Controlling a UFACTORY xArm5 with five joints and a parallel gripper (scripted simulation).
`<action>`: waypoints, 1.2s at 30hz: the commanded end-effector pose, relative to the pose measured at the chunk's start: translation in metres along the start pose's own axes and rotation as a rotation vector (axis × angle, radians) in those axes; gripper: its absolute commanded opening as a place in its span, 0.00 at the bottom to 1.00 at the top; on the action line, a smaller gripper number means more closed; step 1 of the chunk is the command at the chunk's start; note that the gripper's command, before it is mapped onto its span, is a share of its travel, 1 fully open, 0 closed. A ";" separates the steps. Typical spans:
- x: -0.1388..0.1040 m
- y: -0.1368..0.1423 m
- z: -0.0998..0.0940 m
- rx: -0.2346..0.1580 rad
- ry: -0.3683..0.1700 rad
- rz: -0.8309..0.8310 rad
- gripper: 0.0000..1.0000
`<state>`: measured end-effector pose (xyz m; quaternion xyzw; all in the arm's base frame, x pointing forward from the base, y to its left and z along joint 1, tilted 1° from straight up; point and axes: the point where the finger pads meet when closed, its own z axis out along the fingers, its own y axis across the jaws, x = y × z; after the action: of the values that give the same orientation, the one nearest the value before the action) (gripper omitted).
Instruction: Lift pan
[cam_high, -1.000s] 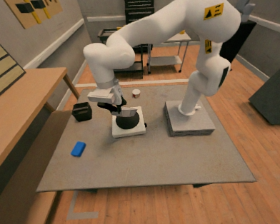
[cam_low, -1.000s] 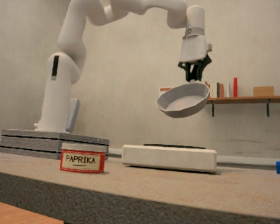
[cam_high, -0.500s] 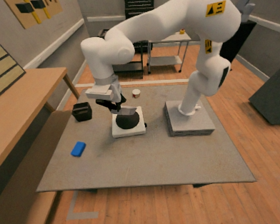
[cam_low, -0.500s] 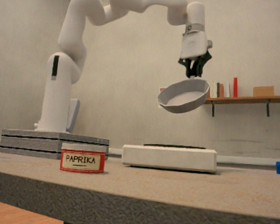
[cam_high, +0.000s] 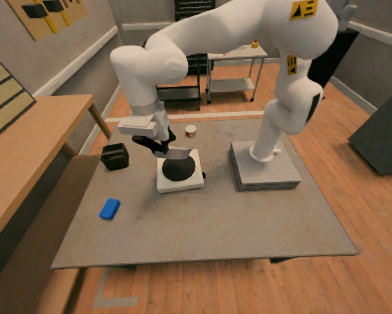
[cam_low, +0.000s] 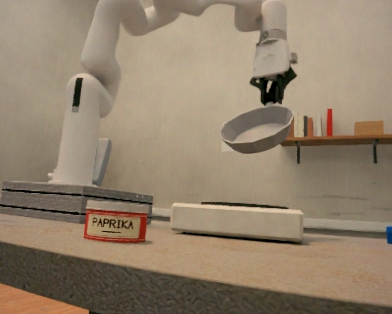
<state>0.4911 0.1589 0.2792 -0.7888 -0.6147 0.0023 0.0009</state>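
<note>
Black gripper fingers are clamped on the rim of the grey pan, which hangs tilted in the air well above the white hot plate, its open side turned toward the exterior camera and nothing under it but the plate's dark burner disc. From the top view the gripper sits over the back left corner of the hot plate, with the pan showing as a pale wedge above the black burner.

Taking the hot plate as the landmark: nearest the exterior camera, in front of it and to the left, stands a red-banded jar labelled PAPRIKA. In the top view a blue block lies on the table well to the left of the plate and toward the near edge, and a black toaster-like box sits behind the block. Just behind the plate stands the paprika jar. To the right of the plate is the grey slab base carrying the white arm. Beyond the table, a metal cart stands against the far wall.
</note>
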 end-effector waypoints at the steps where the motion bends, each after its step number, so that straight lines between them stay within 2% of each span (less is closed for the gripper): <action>1: 0.000 0.001 -0.005 -0.005 0.003 0.000 0.00; 36: 0.000 0.000 -0.016 -0.005 0.003 0.000 0.00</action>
<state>0.4906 0.1588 0.2923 -0.7888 -0.6147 0.0024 0.0009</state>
